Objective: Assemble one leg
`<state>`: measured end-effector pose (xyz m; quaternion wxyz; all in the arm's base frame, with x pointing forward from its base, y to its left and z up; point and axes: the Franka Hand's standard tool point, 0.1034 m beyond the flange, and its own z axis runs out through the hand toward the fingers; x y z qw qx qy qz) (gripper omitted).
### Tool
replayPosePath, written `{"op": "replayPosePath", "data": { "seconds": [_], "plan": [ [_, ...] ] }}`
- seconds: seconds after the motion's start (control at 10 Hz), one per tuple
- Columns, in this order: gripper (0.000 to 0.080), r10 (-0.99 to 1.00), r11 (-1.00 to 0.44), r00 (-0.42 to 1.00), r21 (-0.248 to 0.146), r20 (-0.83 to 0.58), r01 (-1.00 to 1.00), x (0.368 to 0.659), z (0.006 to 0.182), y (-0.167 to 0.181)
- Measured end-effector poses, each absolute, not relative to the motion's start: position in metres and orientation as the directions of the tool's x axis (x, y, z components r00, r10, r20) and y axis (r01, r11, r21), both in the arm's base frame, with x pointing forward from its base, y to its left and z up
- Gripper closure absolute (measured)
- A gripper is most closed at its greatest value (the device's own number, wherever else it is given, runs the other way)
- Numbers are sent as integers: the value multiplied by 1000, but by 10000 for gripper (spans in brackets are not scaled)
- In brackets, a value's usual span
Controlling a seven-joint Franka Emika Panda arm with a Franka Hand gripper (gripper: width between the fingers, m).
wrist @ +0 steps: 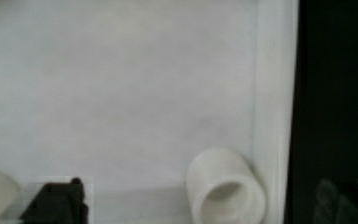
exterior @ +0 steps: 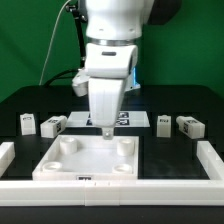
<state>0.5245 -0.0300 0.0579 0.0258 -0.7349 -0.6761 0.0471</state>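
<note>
Several small white legs with black-and-white tags lie on the black table: two at the exterior view's left (exterior: pixel 28 122) (exterior: pixel 52 125) and two at its right (exterior: pixel 163 122) (exterior: pixel 188 125). The large white square plate (exterior: pixel 90 165) with round corner sockets lies in front. My gripper (exterior: pixel 105 128) points straight down over the plate's far edge, between the far sockets. It is open and empty. In the wrist view the plate (wrist: pixel 123 90) fills the picture, with one socket (wrist: pixel 224 182) between my fingers. One dark fingertip (wrist: pixel 55 203) shows; the other is faint against the black table.
The marker board (exterior: pixel 138 118) lies behind the arm. A white rail frames the work area at the left (exterior: pixel 5 155), right (exterior: pixel 210 160) and front (exterior: pixel 110 196). The black table (wrist: pixel 336 90) shows beside the plate's edge in the wrist view.
</note>
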Motion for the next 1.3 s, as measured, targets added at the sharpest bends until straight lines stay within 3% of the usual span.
{"op": "replayPosePath", "data": {
  "seconds": [0.5,0.7,1.1,1.3],
  "plan": [
    [150,993,-114,111,-95,-34,989,525,55,-28],
    [150,997,-80,79,-78,-20,994,513,40,-29],
    [150,997,-82,82,-116,-11,990,488,13,-34],
    [150,996,-86,85,-114,-9,990,488,10,-35]
  ]
}}
